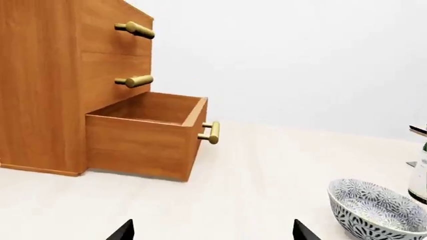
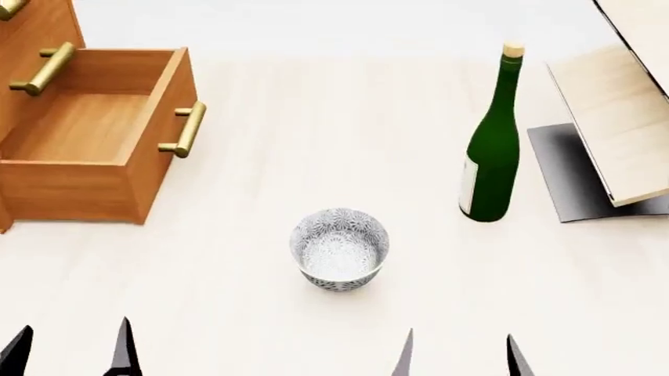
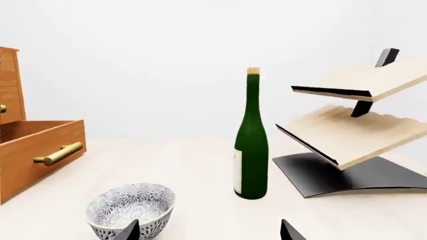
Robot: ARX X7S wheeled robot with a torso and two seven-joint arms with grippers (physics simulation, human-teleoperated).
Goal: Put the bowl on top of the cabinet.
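The white, grey-patterned bowl [image 2: 339, 248] stands upright and empty on the pale table, mid-front; it also shows as the bowl [image 1: 377, 205] and the bowl [image 3: 131, 209]. The orange-brown cabinet [image 2: 30, 47] with brass bar handles stands at the far left, its bottom drawer [image 2: 96, 133] pulled out and empty; its top is out of view. My left gripper [image 2: 71, 350] is open near the front edge, left of the bowl, holding nothing. My right gripper [image 2: 460, 356] is open too, just right of and nearer than the bowl. In the wrist views, left gripper [image 1: 212, 229] and right gripper [image 3: 210, 230] show wide-apart black tips.
A tall green bottle [image 2: 493, 141] with a cork stands right of the bowl. Behind it at the far right is a pale plywood rack [image 2: 616, 117] with slanted shelves on a dark grey base. The open drawer juts out over the table.
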